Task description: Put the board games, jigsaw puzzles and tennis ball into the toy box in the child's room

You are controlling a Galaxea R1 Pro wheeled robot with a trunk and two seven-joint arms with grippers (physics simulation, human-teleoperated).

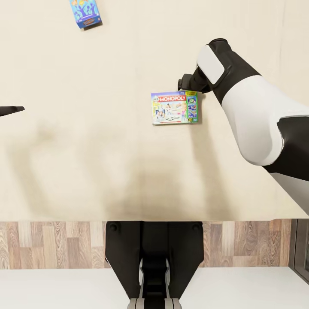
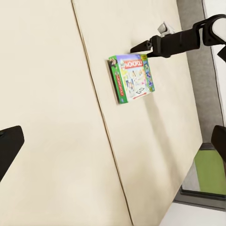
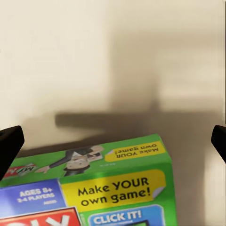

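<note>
1. Left gripper (image 1: 10,110) shows as a dark tip at the left edge of the head view, above the cream bed (image 1: 86,150); I cannot tell if it is released or clenched, because too little of it is visible.
2. Near the far left part of the mattress lies the small teal-blue board game (image 1: 86,13), flat on the bed and well apart from both arms.
3. In the middle of the mattress lies the Monopoly board game (image 1: 175,107) (a white box with green edges), flat, its printed face up. The left wrist view shows it just beside the seam between the two parts of the mattress.
4. Right gripper (image 1: 185,82) is at the far right corner of the Monopoly box. In the right wrist view its two fingertips (image 3: 9,143) stand wide apart, released, at both sides of the picture, with the green edge of the box between them and lower.
5. At the near side, the wood-plank floor (image 1: 51,244) is visible below the bed edge.
</note>
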